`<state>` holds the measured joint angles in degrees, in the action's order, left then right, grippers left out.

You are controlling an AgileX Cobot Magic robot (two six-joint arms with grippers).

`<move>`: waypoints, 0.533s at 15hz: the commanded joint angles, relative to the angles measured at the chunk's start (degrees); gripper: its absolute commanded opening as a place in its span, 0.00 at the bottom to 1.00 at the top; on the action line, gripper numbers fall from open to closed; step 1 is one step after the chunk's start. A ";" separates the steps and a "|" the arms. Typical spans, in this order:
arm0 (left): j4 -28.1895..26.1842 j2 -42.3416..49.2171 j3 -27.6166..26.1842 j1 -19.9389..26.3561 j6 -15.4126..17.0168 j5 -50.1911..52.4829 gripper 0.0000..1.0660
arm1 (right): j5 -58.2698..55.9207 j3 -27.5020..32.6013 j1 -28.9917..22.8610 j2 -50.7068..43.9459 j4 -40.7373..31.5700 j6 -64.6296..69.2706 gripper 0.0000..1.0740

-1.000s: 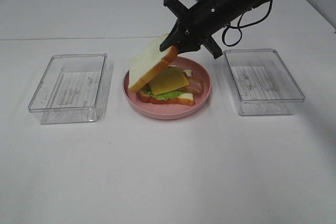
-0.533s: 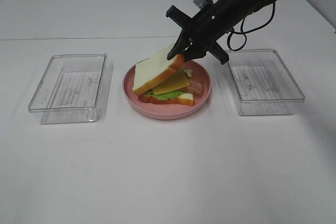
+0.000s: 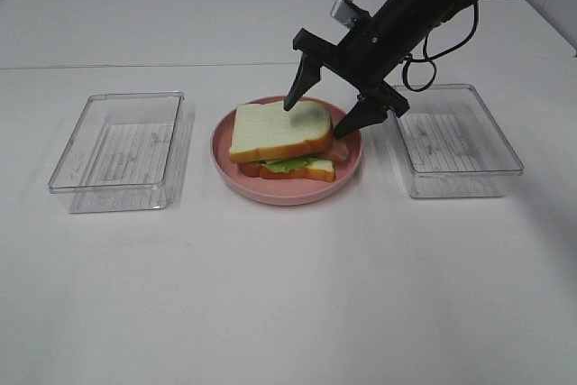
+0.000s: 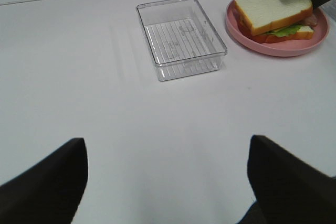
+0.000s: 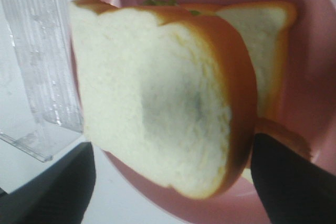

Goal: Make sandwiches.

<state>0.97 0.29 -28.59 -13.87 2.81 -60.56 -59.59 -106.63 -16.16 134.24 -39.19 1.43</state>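
Observation:
The sandwich (image 3: 275, 132) lies on the round pink plate (image 3: 270, 194). Its top white bread slice (image 3: 270, 125) rests flat over green lettuce (image 3: 287, 165), with bacon (image 3: 341, 150) poking out on the right. My right gripper (image 3: 316, 116) hovers open over the slice's right edge, one finger at each side, holding nothing. Up close, the top slice (image 5: 157, 108) fills the right wrist view between the right gripper (image 5: 170, 182) fingers. My left gripper (image 4: 168, 182) is open and empty, far from the sandwich (image 4: 273, 17), and does not appear in the exterior view.
One clear plastic tray (image 3: 117, 151) sits left of the plate and another (image 3: 451, 137) right of it, under the right arm. The left tray (image 4: 181, 38) lies between the left gripper and the plate (image 4: 273, 51). White table stretches to the front.
The right gripper lowered the tilted top bread slice onto the stack, then opened and let it go. The slice now lies flat. The left gripper has not moved.

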 commanded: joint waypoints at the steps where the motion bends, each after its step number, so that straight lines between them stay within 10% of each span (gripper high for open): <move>1: 0.00 1.20 0.06 -0.11 -0.11 0.63 0.74 | -3.32 0.34 -0.06 -1.60 5.16 -0.11 0.74; 8: 0.00 1.20 0.06 -0.11 -0.11 0.63 0.74 | -11.63 0.34 -0.17 -12.38 22.06 -0.11 0.74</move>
<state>0.97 0.29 -28.59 -13.87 2.81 -60.56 -69.10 -106.63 -16.16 123.30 -19.48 1.43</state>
